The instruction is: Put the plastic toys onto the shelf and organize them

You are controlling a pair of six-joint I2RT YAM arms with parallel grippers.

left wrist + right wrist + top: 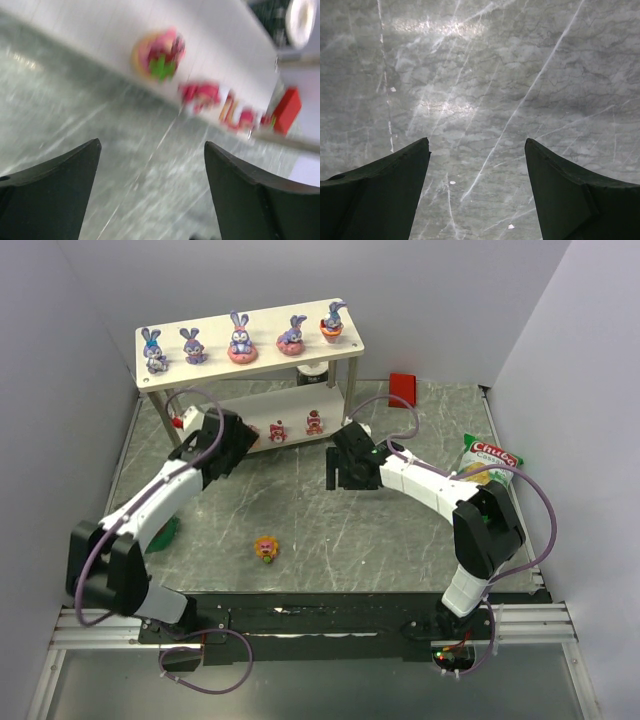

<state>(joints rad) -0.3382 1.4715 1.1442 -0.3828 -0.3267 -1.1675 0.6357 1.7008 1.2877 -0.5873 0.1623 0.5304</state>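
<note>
The shelf (215, 332) stands at the back left with five purple-blue bunnies (240, 340) in a row on its top board. Two red-pink sweets (278, 430) sit on the lower board. My left gripper (243, 440) is open and empty just in front of that board. The blurred left wrist view has the left gripper (152, 144) over the table, a pink sweet with a green leaf (160, 55) on the shelf board (225, 45), and red sweets (200, 95) further right. One orange-yellow sweet (266, 549) lies on the table. My right gripper (338, 468) is open over bare table, seen also as the right gripper (476, 141).
A red block (402, 387) stands right of the shelf and appears as the red block (286, 110) in the left wrist view. A snack bag (490, 458) lies at the right edge. A dark thing with a white top sits at the back of the shelf. A green thing (165, 532) peeks from under the left arm.
</note>
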